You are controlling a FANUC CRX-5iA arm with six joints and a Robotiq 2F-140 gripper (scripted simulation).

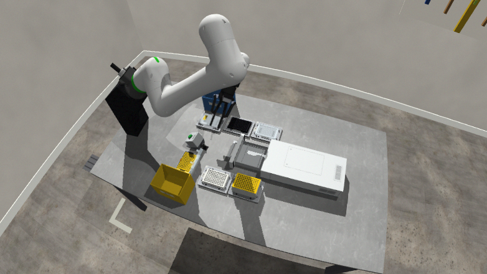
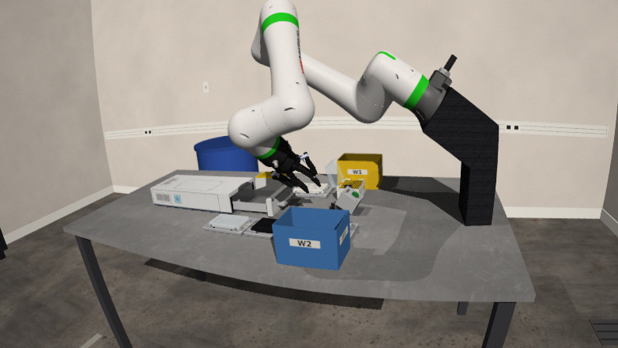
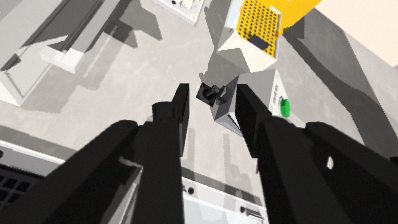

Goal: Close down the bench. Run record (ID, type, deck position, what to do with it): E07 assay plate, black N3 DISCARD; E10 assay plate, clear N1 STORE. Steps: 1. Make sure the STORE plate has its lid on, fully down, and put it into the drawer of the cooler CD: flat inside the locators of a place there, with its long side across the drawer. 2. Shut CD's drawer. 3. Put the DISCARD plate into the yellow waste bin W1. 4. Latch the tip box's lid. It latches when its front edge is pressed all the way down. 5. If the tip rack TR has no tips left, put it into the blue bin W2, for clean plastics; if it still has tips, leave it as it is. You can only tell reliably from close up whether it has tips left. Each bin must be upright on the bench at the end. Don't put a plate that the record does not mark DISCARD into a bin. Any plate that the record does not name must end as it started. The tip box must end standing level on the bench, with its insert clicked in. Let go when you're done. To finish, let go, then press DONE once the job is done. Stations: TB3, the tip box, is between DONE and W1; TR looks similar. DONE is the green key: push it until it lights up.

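My gripper (image 1: 216, 122) (image 2: 311, 185) (image 3: 212, 99) hangs just above the clear plate E10 (image 1: 202, 123) (image 3: 220, 206) in nest N1, fingers slanting toward the key block. The fingers stand narrow with only bench and the key block showing between them. The fingers hide most of the plate at the bottom of the wrist view. The black plate E07 (image 1: 239, 124) (image 2: 262, 223) (image 3: 10, 181) lies in the nest beside it. The cooler CD (image 1: 302, 167) (image 2: 194, 190) has its drawer (image 1: 250, 155) (image 2: 254, 199) pulled out. The yellow bin W1 (image 1: 172, 184) (image 2: 358, 169) and blue bin W2 (image 1: 208, 100) (image 2: 310, 237) stand upright.
The tip box TB3 (image 1: 187, 160) (image 3: 260, 25) stands with its lid up between the green DONE key (image 1: 190, 136) (image 3: 285, 107) and W1. The yellow tip rack TR (image 1: 245, 182) and a white plate (image 1: 214, 177) sit at the front. Another lidded clear plate (image 1: 268, 131) lies past E07.
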